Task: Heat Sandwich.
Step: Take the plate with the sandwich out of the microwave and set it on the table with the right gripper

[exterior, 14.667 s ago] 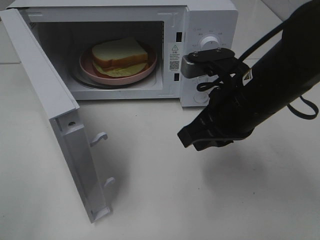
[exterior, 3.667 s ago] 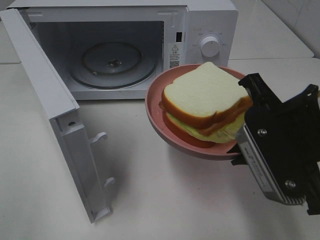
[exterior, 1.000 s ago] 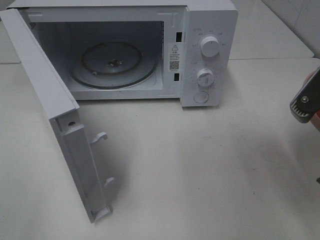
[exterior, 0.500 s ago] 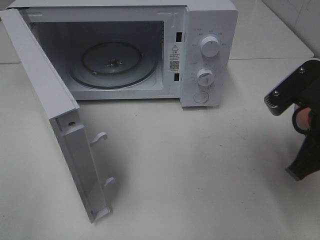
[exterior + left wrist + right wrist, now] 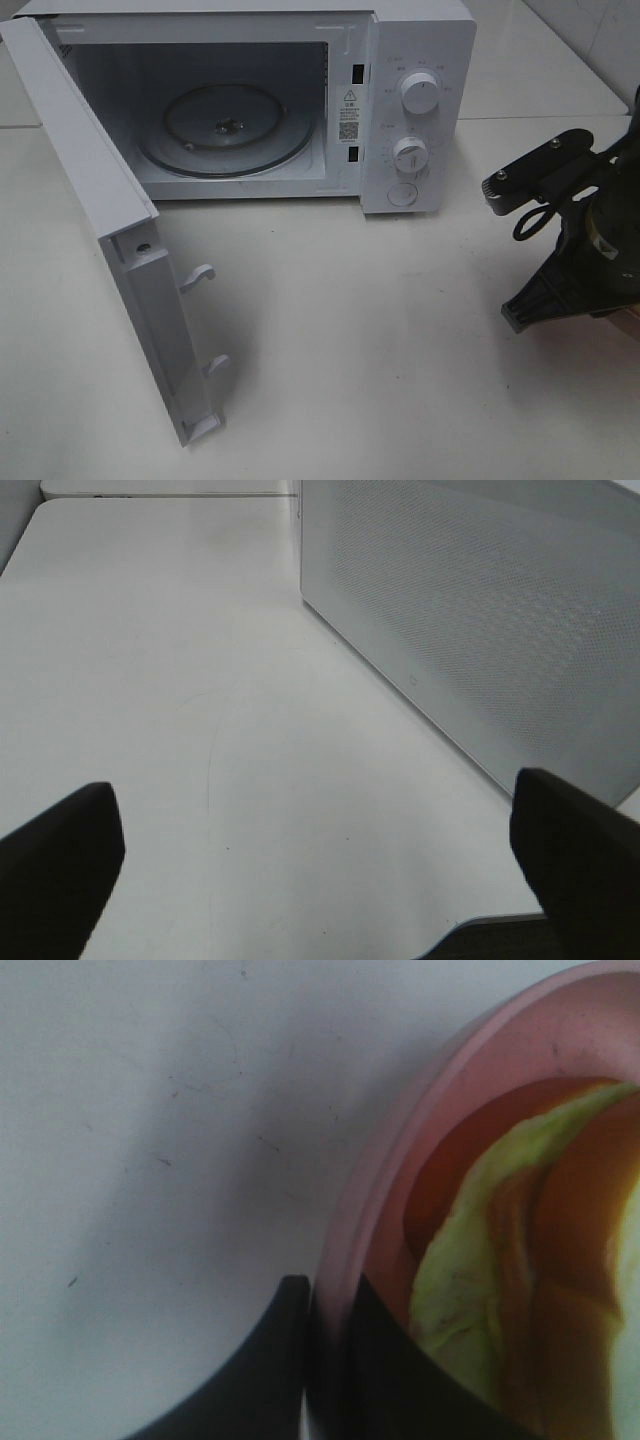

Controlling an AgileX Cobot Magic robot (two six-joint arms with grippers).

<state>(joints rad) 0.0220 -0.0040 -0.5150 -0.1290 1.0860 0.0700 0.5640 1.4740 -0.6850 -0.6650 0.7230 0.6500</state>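
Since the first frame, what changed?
The pink plate carrying the sandwich left the microwave, carried out to the right by the right gripper, which pinches the plate's rim. Turntable now bare. Door stays open; left gripper open, holding nothing.

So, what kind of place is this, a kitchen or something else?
Probably a test bench set up like a kitchen corner, not a real kitchen. A white microwave stands open on a plain white table, tiles show behind, and a robot gripper holds a pink plate with a sandwich.
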